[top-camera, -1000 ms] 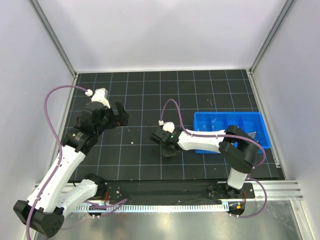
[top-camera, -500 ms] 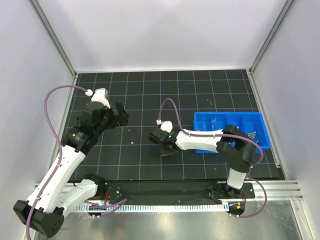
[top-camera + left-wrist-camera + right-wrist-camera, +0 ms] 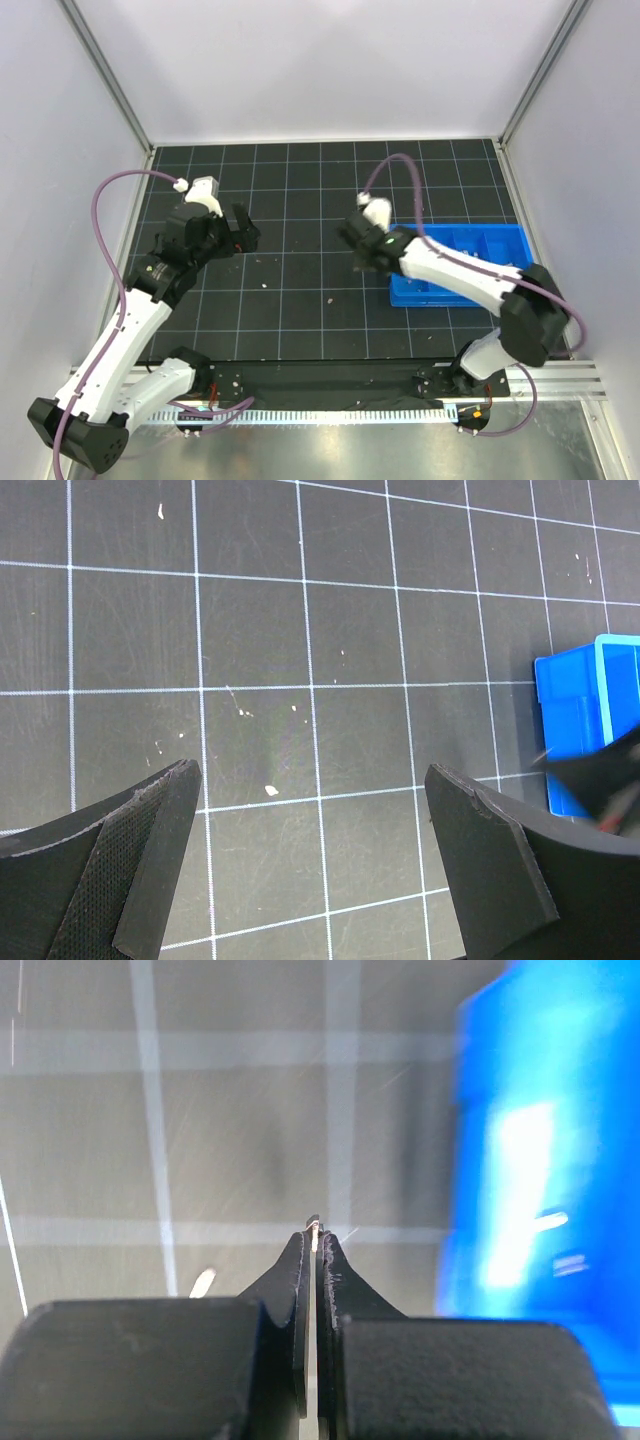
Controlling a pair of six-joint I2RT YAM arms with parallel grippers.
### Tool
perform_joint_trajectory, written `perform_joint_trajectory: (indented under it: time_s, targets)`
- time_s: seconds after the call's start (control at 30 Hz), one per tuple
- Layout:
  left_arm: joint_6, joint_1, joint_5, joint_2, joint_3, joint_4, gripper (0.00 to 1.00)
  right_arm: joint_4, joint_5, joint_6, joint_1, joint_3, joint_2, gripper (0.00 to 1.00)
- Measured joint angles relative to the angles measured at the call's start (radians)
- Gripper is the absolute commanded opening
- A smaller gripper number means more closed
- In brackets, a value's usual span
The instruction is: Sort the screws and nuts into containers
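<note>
My right gripper [image 3: 362, 262] hangs above the mat just left of the blue tray [image 3: 505, 237], the containers. Its jaws are shut, and a tiny pale metal piece [image 3: 315, 1224] pokes out between the fingertips; whether it is a screw or a nut I cannot tell. In the right wrist view the tray [image 3: 545, 1110] is a blue blur at the right. My left gripper [image 3: 243, 228] is open over the mat at the left, with nothing between its fingers [image 3: 160, 820]. A few pale bits [image 3: 264, 284] lie loose on the mat, and one bit [image 3: 270, 790] lies just ahead of the left jaws.
The black grid mat [image 3: 300, 180] fills the floor between white walls and metal frame posts. The tray's corner [image 3: 572, 720] shows at the right of the left wrist view. Another pale piece [image 3: 202, 1281] lies on the mat below the right gripper.
The right gripper closed at the mat's centre, then rose and swung up and right toward the blue tray. The left arm has not moved.
</note>
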Motion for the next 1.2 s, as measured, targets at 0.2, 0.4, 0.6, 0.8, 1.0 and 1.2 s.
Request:
perform_joint_trajectory:
  time_s: [0.2,0.4,0.6,0.8,1.0,1.2]
  targets:
    - [0.0,0.0,0.006,0.005,0.0,0.0,1.0,-0.015,0.071,-0.058,-0.256,-0.05,-0.202,0.01]
    - [0.0,0.0,0.008,0.007,0.0,0.0,1.0,-0.039,0.081,-0.089,-0.341,-0.114,-0.217,0.27]
    - [0.0,0.0,0.008,0.013,0.0,0.001,1.0,-0.079,0.081,-0.108,-0.34,-0.119,-0.223,0.7]
    - [-0.002,0.0,0.018,0.018,0.0,0.003,1.0,-0.094,0.059,-0.124,-0.243,-0.061,-0.269,0.72]
    - [-0.008,0.0,0.023,0.023,0.0,0.004,1.0,-0.005,0.08,-0.019,0.056,0.021,-0.173,0.72]
    - [-0.017,0.0,0.023,0.009,0.0,0.003,0.99,0.111,0.064,0.124,0.104,-0.046,0.0,0.59]
